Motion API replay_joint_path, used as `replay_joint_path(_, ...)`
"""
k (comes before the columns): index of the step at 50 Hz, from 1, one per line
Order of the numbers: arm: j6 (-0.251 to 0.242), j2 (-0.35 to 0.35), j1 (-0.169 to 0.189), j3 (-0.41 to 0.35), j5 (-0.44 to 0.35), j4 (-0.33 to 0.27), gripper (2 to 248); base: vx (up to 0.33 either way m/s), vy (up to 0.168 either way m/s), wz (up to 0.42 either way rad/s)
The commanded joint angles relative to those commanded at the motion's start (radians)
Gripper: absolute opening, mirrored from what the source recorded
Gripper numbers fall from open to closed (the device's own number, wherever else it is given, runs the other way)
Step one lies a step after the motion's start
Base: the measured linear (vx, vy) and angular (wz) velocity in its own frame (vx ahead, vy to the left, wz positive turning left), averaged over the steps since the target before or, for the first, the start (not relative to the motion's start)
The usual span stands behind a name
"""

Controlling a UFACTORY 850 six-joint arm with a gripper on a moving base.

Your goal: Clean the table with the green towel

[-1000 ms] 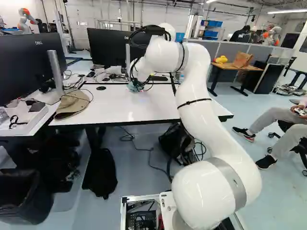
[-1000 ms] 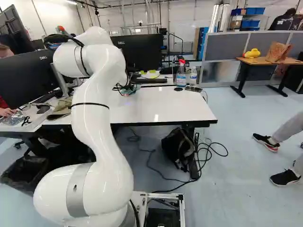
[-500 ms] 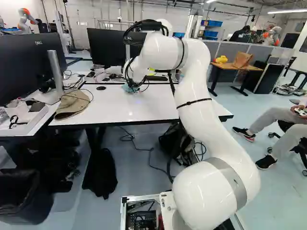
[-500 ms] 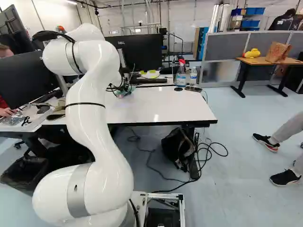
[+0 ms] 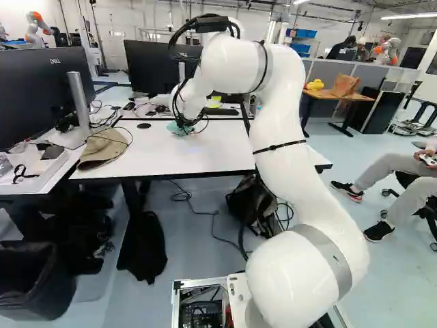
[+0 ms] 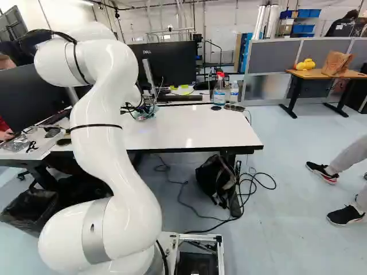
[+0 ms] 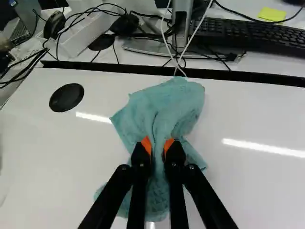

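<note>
table, left base view: green towel (image 5: 179, 128) is on the table (image 5: 205, 156), toward its back edge
spray bottle, right base view: a wide sweep could clip this bottle (image 6: 219, 91); towel's probably bunched in the gripper, hard to tell behind those cables
gripper, wrist view: fingers (image 7: 158, 144) nearly together, fabric pinched between
towel: long axis runs from under the gripper ahead to the back edge, that end pointing at the white cord (image 7: 177, 69)
cord: pushing further could snag it
</note>
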State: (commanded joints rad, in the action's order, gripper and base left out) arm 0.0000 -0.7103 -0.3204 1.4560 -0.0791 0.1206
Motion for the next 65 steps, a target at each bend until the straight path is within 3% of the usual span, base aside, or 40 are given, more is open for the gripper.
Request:
replay_joint_path(25, 0.000, 0.101, -0.003, -0.140, 0.000, 0.000, 47, 0.000, 0.000, 0.000)
replay_joint_path(46, 0.000, 0.135, 0.045, -0.188, 0.000, 0.000, 47, 0.000, 0.000, 0.000)
replay_joint_path(65, 0.000, 0.126, 0.096, -0.175, 0.000, 0.000, 47, 0.000, 0.000, 0.000)
